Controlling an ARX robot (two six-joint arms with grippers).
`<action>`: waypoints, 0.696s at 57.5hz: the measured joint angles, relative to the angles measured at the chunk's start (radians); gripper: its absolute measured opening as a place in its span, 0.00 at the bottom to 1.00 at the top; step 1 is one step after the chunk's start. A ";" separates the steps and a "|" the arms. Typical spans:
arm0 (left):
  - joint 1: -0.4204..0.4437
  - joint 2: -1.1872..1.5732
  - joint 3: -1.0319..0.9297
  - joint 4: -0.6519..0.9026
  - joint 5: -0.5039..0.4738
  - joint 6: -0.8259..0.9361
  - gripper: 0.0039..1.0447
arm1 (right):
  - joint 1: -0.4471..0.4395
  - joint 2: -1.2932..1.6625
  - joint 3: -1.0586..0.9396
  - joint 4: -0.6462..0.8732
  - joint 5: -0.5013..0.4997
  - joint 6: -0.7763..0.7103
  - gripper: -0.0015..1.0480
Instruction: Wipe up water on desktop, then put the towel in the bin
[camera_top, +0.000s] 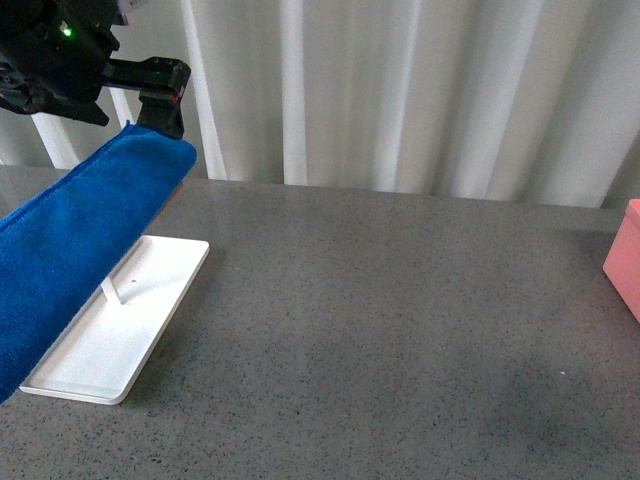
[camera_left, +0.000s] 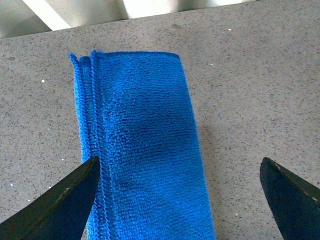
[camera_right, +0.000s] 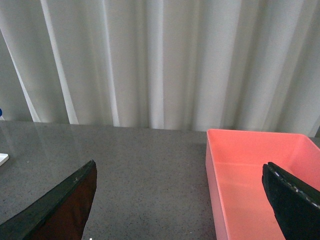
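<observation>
Our main worry is a poor grab. Our left gripper (camera_top: 160, 108) has its jaws spread wide and holds nothing. In the left wrist view the towel (camera_left: 142, 150) sits off-centre between them, with its stitched edge just beside one finger (camera_left: 65, 200) and well apart from the other. If we close like this, we judge we may pinch only the top layer of the folded cloth, so that it unfolds or slips off as we lift.

The towel is a long folded strip raised over the white tray (camera_top: 110, 350). What bears it is mostly hidden, so a careless pull might drag the tray or snag on the support. A trailing end could also sweep the desktop (camera_top: 400, 300) unevenly and leave water behind. We cannot make out the water clearly, only a faintly darker patch toward the near right.

In the front view the left gripper is above the far end of the towel, at the back left of the desktop. It is very close to the cloth, but we cannot tell whether it touches. The bin (camera_right: 250, 175) stands at the far right, well apart from the towel. Our right gripper (camera_right: 178, 164) hangs near the bin, its jaws wide apart and empty.
</observation>
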 joint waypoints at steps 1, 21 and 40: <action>0.000 0.004 -0.002 0.009 -0.004 0.000 0.94 | 0.000 0.000 0.000 0.000 0.000 0.000 0.93; 0.009 0.038 -0.028 0.127 -0.076 0.027 0.94 | 0.000 0.000 0.000 0.000 0.000 0.000 0.93; 0.005 0.069 -0.063 0.151 -0.115 0.069 0.94 | 0.000 0.000 0.000 0.000 0.000 0.000 0.93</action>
